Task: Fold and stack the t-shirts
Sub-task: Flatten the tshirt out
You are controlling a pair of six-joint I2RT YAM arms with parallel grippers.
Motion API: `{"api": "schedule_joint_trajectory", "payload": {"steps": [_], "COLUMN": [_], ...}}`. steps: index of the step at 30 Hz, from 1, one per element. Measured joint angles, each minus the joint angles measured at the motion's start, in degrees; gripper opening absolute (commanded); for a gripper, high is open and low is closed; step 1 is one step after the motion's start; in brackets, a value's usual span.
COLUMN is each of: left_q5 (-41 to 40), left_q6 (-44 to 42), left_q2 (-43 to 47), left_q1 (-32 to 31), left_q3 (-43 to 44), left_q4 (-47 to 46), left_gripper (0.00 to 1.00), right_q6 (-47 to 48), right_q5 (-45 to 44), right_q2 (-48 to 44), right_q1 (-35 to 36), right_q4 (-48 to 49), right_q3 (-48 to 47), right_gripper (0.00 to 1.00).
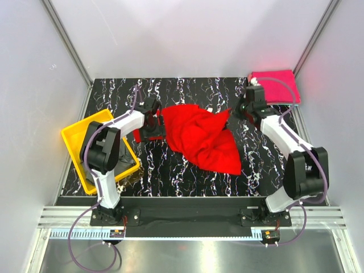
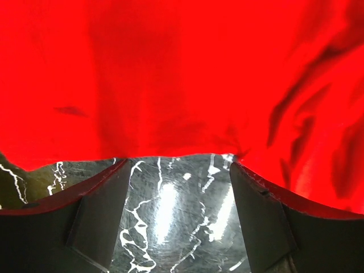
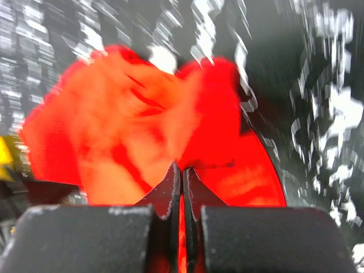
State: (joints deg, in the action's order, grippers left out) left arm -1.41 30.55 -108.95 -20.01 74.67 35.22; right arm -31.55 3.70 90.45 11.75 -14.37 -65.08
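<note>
At the centre of the black, white-veined tabletop (image 1: 170, 176) lies the red t-shirt (image 1: 202, 139), crumpled and spread from the upper middle of the top view down toward the lower right. Its upper right corner is drawn out to a point. The right pincer (image 1: 236, 112) is closed on that corner; in the right wrist view its two fingers (image 3: 170, 187) are pressed together with a sliver of red cloth between them, though that view is blurred. The right arm rises from its base at the lower right, bends at the elbow, and its white forearm slants up and left to the shirt.

At the shirt's left edge sits the left pincer (image 1: 154, 124), jaws spread wide and holding nothing. In the left wrist view, bare tabletop shows between its fingers (image 2: 96, 216) and the red hem lies just ahead of the tips. The left arm folds up from the lower left, its forearm pointing right toward the cloth.

A folded magenta-pink t-shirt (image 1: 276, 85) lies at the upper right corner of the tabletop, behind the right wrist. A yellow tray (image 1: 77, 136) sits at the left edge, partly under the left arm.
</note>
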Motion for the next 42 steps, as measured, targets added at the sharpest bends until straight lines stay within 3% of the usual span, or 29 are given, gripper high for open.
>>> {"api": "schedule_joint_trajectory", "payload": {"steps": [10,18,22,23,24,25,26,29,33,36,42], "left_q5": [-3.96,-4.68,-3.89,-3.80,-3.72,-3.72,-3.54,-2.19,4.83,10.32,11.21], "left_q6": [1.03,1.60,-0.61,-1.42,-2.60,-3.96,-5.18,-8.02,-8.85,-7.48,-4.79], "left_q2": [-0.96,0.02,4.92,6.56,8.46,10.21,11.50,12.81,11.63,5.90,-9.60], "left_q1": [-0.37,0.46,0.13,-0.26,-0.92,-1.90,-3.13,-6.91,-10.45,-10.69,-10.67], "left_q3": [-0.15,-0.98,-1.14,-0.90,-0.31,0.98,2.78,8.37,9.75,9.31,11.04], "left_q4": [2.36,2.80,4.22,4.33,4.42,4.59,4.63,2.78,-4.57,-9.01,-6.23], "left_gripper": [0.79,0.79,0.79,0.79,0.79,0.79,0.79,0.79,0.77,0.76,0.79], "right_q6": [8.96,8.70,3.39,2.01,0.74,-0.44,-1.31,-3.06,-3.45,-3.45,-3.50], "right_q5": [5.03,9.01,11.34,11.96,12.46,12.55,12.39,10.34,4.52,0.26,-1.55], "right_q2": [-7.34,-7.67,-12.66,-14.62,-16.74,-18.34,-19.37,-22.60,-29.49,-30.67,-26.25], "right_q1": [-0.11,-0.11,1.36,2.03,2.73,3.34,3.61,3.58,3.58,3.52,1.09], "right_q4": [1.25,-1.86,-2.19,-2.23,-2.91,-4.96,-7.23,-14.97,-20.20,-19.91,-19.32], "right_q3": [-3.69,-4.07,6.54,11.39,16.68,21.22,24.00,26.43,19.02,12.87,15.34], "right_gripper": [0.00,0.00,0.00,0.02,0.10,0.23,0.45,0.67,0.69,0.67,0.64]}}
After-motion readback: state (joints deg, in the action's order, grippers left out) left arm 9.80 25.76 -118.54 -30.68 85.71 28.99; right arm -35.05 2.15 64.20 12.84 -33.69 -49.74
